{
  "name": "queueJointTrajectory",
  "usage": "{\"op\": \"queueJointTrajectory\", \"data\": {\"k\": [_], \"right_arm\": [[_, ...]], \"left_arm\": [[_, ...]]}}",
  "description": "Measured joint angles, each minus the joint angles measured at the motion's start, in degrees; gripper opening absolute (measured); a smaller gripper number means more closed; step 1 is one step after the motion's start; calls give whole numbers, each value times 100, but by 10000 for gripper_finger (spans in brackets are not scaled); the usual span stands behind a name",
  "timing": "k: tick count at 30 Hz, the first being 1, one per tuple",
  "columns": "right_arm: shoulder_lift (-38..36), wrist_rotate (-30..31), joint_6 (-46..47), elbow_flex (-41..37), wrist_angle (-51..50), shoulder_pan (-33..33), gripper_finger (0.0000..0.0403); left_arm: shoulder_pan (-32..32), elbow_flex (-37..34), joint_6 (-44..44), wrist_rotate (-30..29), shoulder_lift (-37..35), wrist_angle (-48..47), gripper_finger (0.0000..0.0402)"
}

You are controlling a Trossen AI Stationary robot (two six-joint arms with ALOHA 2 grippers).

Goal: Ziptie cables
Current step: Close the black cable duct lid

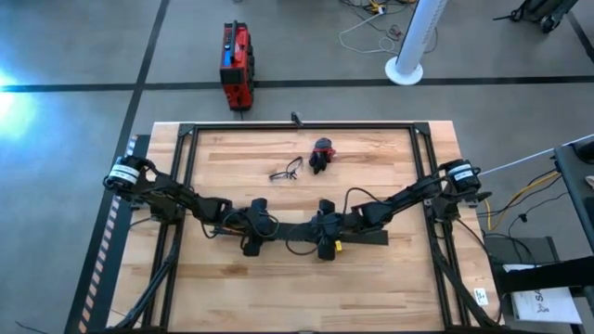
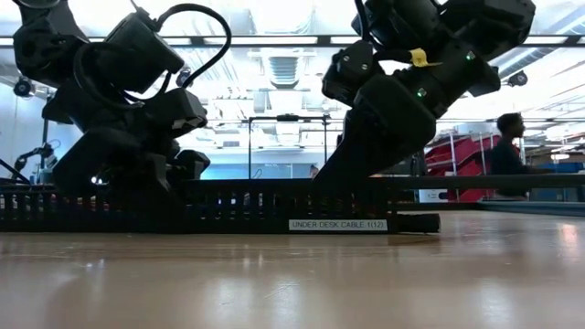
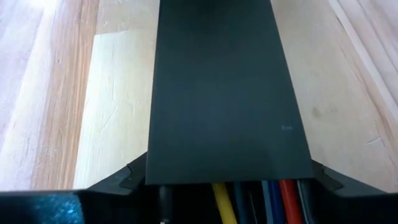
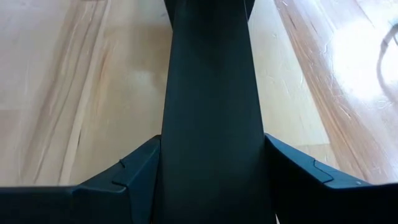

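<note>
Both pincers rested on the long black duct (image 1: 306, 232) lying across the wooden surface (image 1: 371, 288). The left pincer (image 1: 252, 243) straddled the flat duct cover (image 3: 227, 93), fingers (image 3: 118, 180) spread wide at its edges; the right pincer (image 1: 325, 246) gripped the same cover likewise. The cables (image 3: 261, 199) (yellow, blue and red strands visible) lay inside the duct, beneath the cover's end at the left pincer. A pair of dark eyeglasses lay apart, near a red-and-black lump (image 1: 321, 154).

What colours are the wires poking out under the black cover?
The wires are yellow, blue and red, under the black cover. Left wrist view shows them best.
</note>
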Motion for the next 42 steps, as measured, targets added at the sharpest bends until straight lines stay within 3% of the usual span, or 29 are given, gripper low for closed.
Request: {"op": "queueJointTrajectory", "data": {"k": [7, 22, 26, 36, 42], "right_arm": [[14, -80, -284, 144, -96, -4, 220], [22, -237, -443, 253, -299, -44, 220], [22, -242, -437, 257, -357, -43, 220], [7, -186, -344, 262, -550, -51, 220], [7, -190, -355, 257, -557, -63, 220]], "left_arm": [[-3, -15, 16, -55, 2, 114, 218], [-4, -3, -28, -191, -377, 77, 256], [-2, 1, 40, -204, -1006, -475, 272], [-2, -2, -866, -305, -2564, -3635, 267], [-2, -333, -962, -314, -2608, -3376, 251]]}}
